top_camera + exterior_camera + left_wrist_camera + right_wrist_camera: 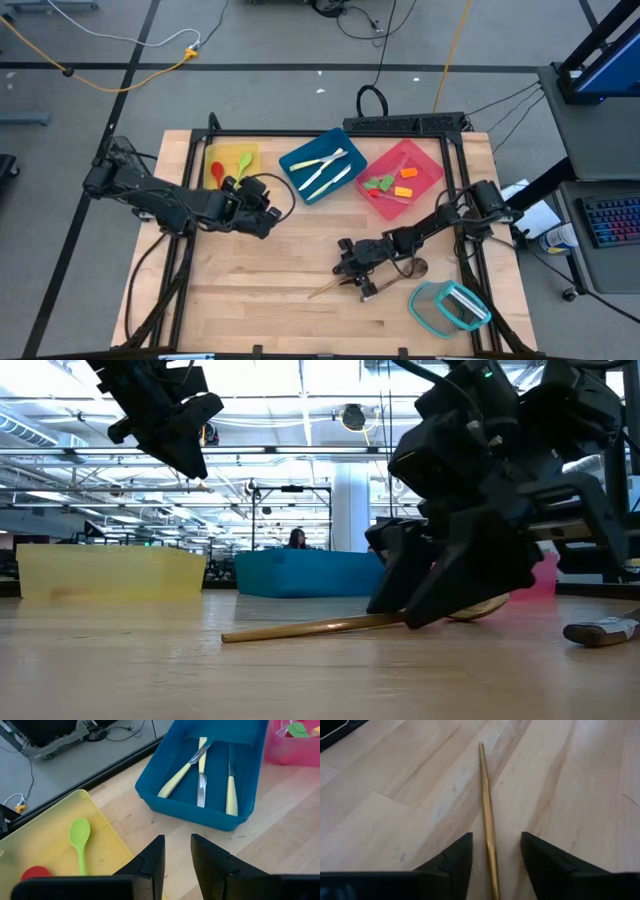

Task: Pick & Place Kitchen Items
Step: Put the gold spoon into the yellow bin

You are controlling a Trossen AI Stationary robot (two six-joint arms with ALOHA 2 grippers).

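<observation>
A brown wooden spoon (335, 288) lies flat on the table, its bowl (480, 608) toward the right edge and its thin handle (487, 810) pointing left. My right gripper (495, 845) is low over it and open. Its fingers stand on either side of the handle with a gap on each side. My left gripper (177, 845) hangs open and empty above the table, between the yellow tray (45, 840) and the blue tray (200, 815). A green spoon (80, 837) and a red spoon (35, 872) lie in the yellow tray.
Cream-handled knives (325, 168) lie in the blue tray (300, 180). The pink tray (425, 160) at the far right holds small coloured pieces. A teal-rimmed clear container (448, 306) lies near the right front corner. Bare wood stretches across the table's near left.
</observation>
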